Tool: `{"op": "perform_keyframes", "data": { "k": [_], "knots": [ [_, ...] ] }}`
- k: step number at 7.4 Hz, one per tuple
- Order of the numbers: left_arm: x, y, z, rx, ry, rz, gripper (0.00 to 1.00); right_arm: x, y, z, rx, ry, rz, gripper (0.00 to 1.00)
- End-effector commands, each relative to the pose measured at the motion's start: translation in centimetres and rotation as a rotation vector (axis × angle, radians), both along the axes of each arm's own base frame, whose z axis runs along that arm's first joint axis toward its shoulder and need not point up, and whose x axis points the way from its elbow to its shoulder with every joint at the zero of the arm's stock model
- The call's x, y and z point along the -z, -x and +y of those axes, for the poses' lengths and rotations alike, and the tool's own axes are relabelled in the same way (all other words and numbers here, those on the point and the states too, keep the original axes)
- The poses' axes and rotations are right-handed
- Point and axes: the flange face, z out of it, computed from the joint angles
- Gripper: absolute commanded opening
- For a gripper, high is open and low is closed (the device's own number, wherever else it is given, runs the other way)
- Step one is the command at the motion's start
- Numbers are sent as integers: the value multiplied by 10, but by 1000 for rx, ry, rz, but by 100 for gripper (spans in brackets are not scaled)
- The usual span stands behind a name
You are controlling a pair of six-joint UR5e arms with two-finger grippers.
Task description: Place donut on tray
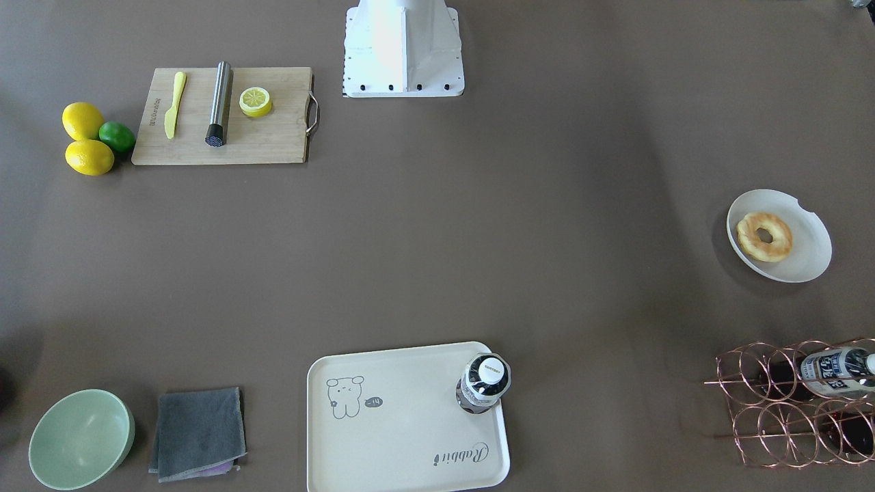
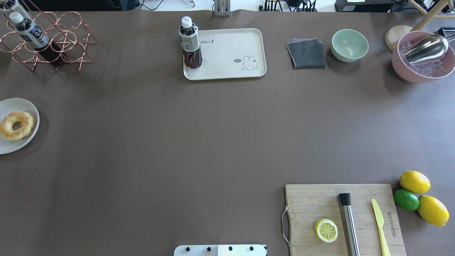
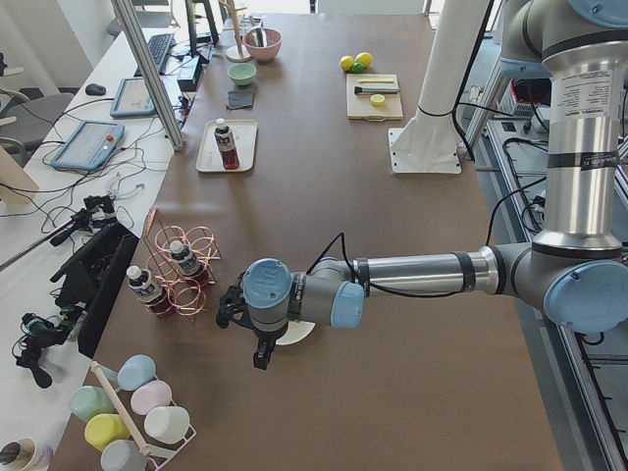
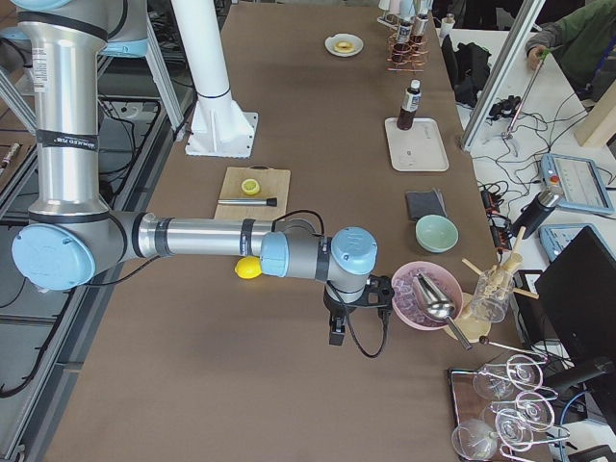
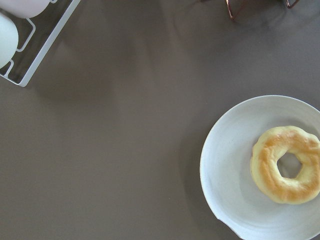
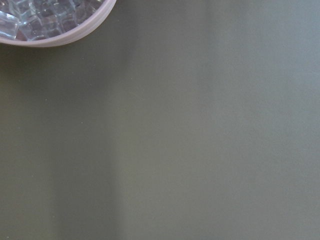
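A curved piece of a pink bowl (image 6: pixel 50 42) cuts across the upper left corner of the frame, with clear ice cubes (image 6: pixel 35 17) heaped inside it. The rest of the frame is plain brown tabletop (image 6: pixel 190 140), crossed by faint vertical bands of shade.

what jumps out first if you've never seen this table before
The donut on a round white plate on the robot's left stands out. Across from the robot lies the cream tray, a dark drink bottle upright in one corner. Two lemons and a lime sit beside the cutting board.
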Motion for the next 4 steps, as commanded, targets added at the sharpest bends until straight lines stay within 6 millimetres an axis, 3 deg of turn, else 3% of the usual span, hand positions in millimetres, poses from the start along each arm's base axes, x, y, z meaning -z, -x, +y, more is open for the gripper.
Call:
{"op": "perform_keyframes", "data": {
  "k": [1, 4],
  "knots": [
    [4, 1, -1, 0, -7, -2, 98, 1, 0, -1, 0, -2, 0, 100],
    [8, 1, 0, 0, -45, -2, 98, 2, 0, -2, 0, -4, 0, 100]
  ]
}}
